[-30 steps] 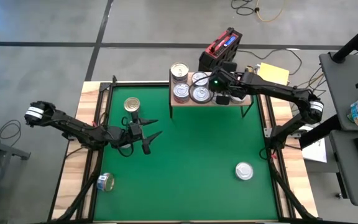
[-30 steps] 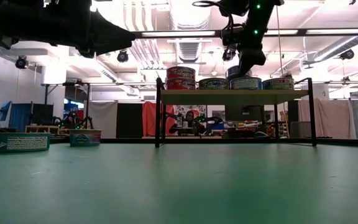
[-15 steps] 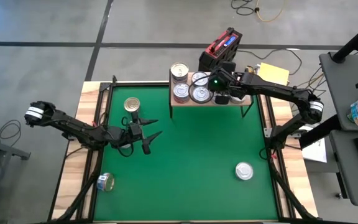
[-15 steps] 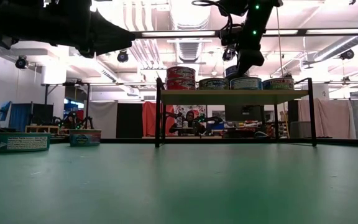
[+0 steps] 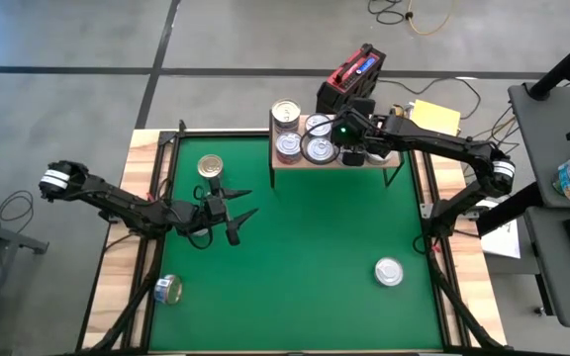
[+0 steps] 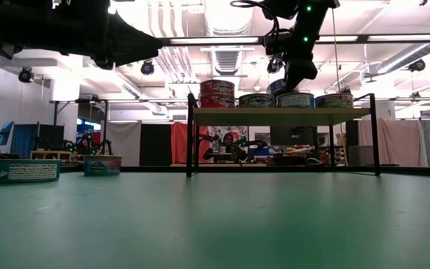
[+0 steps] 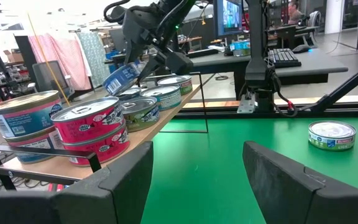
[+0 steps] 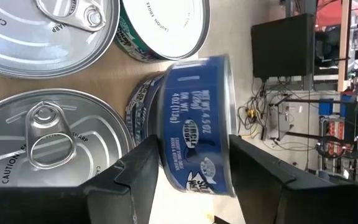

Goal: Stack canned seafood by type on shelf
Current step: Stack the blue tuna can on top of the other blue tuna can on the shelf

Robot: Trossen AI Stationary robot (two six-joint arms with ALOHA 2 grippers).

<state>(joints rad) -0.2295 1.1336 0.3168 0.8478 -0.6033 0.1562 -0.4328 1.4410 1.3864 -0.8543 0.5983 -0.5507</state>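
Blue can (image 8: 194, 124) tilted btwn right fingers (image 8: 135, 171) over shelf (image 5: 295, 162) w/ tins, left fingers (image 7: 123, 180) spread wide, empty.

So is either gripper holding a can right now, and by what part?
The right gripper has a blue-labelled can between its fingers, gripped by the flat ends, tilted above another blue can on the shelf. The left gripper is open, holding nothing.
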